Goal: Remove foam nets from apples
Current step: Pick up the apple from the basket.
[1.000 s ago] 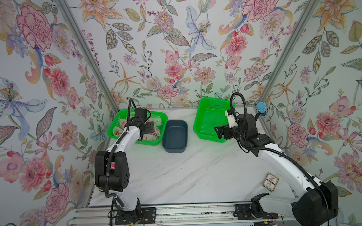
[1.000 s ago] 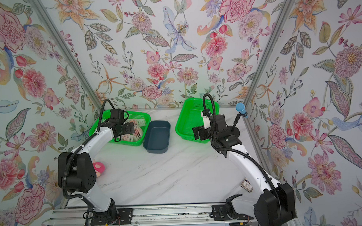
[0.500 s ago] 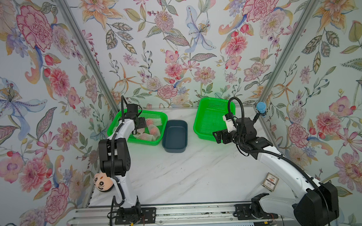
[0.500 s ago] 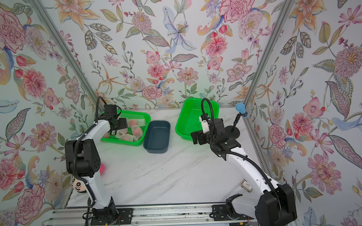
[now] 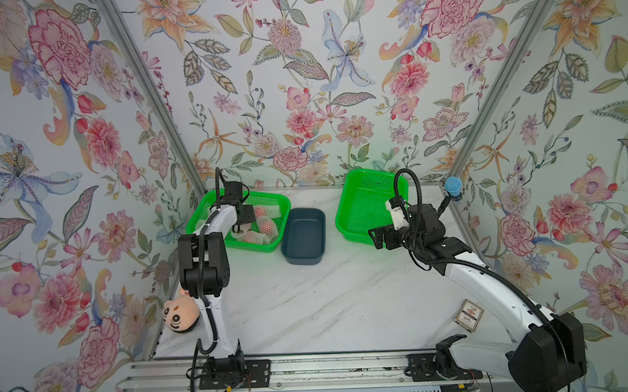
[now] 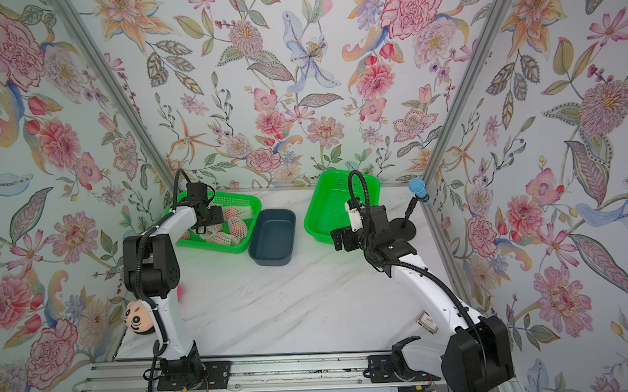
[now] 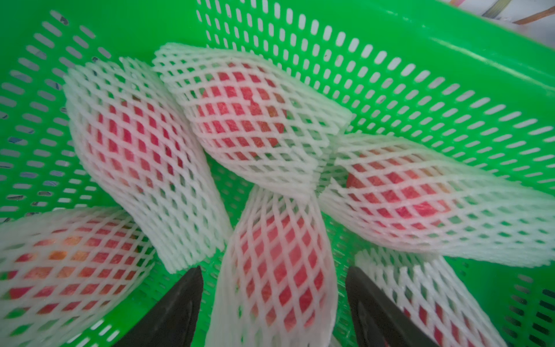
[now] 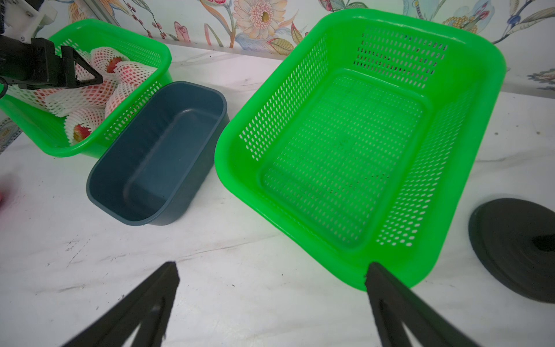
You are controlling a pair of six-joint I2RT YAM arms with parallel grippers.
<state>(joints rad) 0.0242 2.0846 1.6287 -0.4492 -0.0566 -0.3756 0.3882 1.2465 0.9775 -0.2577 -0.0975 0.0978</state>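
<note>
In both top views the left tool [image 5: 242, 222] reaches down into the green basket [image 5: 282, 207] at the back left of the bench [image 5: 327, 304]. The apples [image 5: 267, 225] lie there, all wrapped in their foam nets [image 5: 251, 236]. The right tool [image 5: 378, 237] hangs at the near edge of the empty green basket [image 5: 363, 209], and a blue tub [image 5: 303, 240] sits between the two baskets.

In the left wrist view the fingers [image 7: 180, 303] stand apart on either side of one netted apple [image 7: 276, 270], close to the mesh but not pinching it. Another net [image 7: 420, 288] lies right against one finger.

In the right wrist view the right tool [image 8: 271, 265] is spread wide and holds nothing.

The likely risks: the fingers could catch that neighbouring net and drag two fruits up together. A grip on soft foam alone could also stretch the sleeve and let the apple drop back.
</note>
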